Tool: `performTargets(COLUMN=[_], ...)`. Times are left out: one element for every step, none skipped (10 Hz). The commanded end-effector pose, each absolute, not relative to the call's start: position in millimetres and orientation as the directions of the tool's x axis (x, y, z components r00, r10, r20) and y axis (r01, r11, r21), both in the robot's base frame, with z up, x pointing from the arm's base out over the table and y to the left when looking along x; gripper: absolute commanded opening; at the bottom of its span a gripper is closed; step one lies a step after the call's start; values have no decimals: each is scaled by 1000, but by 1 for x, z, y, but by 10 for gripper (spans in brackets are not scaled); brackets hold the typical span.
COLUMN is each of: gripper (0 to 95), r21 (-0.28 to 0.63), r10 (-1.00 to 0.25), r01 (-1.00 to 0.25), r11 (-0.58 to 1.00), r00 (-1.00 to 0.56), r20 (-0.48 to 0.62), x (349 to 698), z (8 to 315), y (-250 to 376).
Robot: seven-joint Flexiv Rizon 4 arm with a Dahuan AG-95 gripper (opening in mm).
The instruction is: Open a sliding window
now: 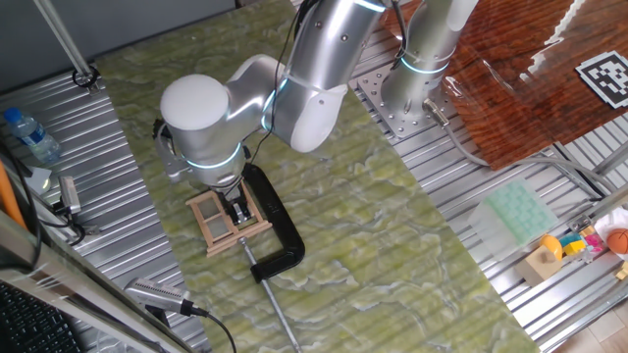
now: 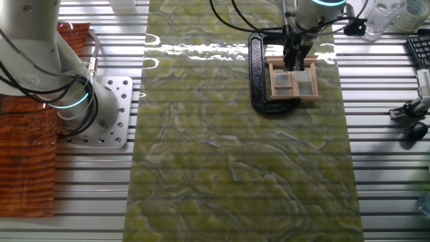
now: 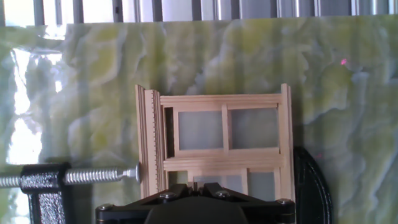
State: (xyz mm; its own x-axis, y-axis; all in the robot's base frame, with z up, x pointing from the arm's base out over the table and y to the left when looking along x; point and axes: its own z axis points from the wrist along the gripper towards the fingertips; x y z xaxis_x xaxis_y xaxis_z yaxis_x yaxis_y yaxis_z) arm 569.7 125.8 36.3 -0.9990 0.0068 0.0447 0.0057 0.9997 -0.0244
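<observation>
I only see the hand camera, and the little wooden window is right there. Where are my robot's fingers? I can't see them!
Observer: The gripper is down on the sliding window, near its middle. I cannot tell if it is open or shut.
Operator: What's that black thing with the screw?
Observer: A C-clamp curving around one side of the frame. Its long handle rod sticks out across the green mat.
Operator: Anything else nearby?
Observer: A water bottle sits off the mat, well away from the window.
</observation>
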Motion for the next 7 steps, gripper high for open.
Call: performTargets(gripper=[0,0,0,0,0,0,0], r21=[-73,-72,-73,-73,-73,-73,-74], r10=[-43,-43,-47,-48,-47,-44,-44], r01=[-46,-46,-50,-51,-50,-48,-47], r11=[996,996,996,996,996,996,996], r00=[-998,-998,-998,-998,-998,-998,-998], r20=[43,43,45,46,44,44,45], x=[571,572,572,572,572,572,572], z=[37,38,38,38,38,38,38], y=[125,126,126,126,126,126,126])
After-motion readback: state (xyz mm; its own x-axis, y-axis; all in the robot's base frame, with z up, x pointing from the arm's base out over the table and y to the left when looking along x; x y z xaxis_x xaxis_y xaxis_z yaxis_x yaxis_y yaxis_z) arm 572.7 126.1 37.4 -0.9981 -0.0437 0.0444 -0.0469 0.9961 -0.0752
